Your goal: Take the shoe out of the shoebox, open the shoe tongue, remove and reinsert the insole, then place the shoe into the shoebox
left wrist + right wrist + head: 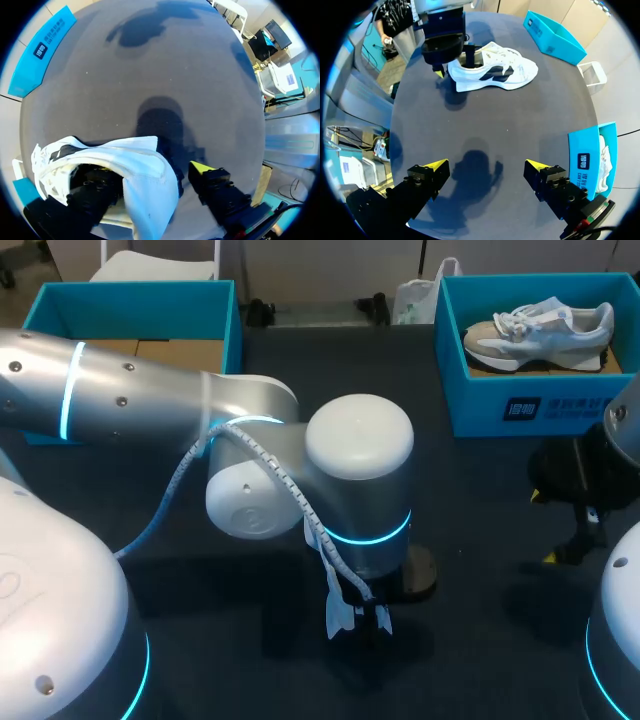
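Observation:
A white shoe with dark blue side marks lies on its sole on the dark table. In the head view my left arm's wrist hides it. My left gripper stands over the shoe's heel. One finger is down inside the shoe's opening, and the yellow-tipped finger is outside behind the heel, a small gap from it. Seen from the right wrist, that left gripper straddles the heel wall. My right gripper hangs open over bare table, well away from the shoe.
A blue shoebox at the back right holds a beige and white sneaker. Another blue box stands at the back left. My right gripper sits near the table's right side, in front of the shoebox.

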Robot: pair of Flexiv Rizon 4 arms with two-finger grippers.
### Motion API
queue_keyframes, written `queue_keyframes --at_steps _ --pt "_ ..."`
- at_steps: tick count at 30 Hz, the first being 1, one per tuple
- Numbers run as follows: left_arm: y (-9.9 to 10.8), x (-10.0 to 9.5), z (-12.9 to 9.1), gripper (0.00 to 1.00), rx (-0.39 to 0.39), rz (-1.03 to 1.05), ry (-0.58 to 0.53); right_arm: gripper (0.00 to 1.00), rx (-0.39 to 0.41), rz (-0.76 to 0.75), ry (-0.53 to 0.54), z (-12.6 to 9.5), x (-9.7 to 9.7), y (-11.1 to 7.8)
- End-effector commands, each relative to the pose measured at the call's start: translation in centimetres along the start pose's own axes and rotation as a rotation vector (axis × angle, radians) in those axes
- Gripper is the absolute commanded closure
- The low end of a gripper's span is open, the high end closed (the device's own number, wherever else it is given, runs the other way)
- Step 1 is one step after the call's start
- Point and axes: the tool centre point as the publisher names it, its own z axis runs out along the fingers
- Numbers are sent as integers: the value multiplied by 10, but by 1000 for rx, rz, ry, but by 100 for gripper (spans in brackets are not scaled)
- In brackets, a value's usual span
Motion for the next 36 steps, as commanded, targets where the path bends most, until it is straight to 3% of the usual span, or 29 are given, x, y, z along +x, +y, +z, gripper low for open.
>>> queue_keyframes --at_steps 1,2,13,20,27,36 --pt "2 0 1 89 4 -8 -6 0 0 0 -2 0 1 0" --pt "2 0 0 100 5 -10 -7 0 0 0 -2 0 1 0" --pt "6 -3 -1 100 -1 -5 9 0 0 0 -2 0 1 0" --pt "16 -12 -18 100 12 8 39 0 0 0 -2 0 1 0" --pt "31 -22 -61 100 24 70 78 0 0 0 -2 0 1 0" --pt "46 -36 -139 100 -6 156 81 0 0 0 -2 0 1 0"
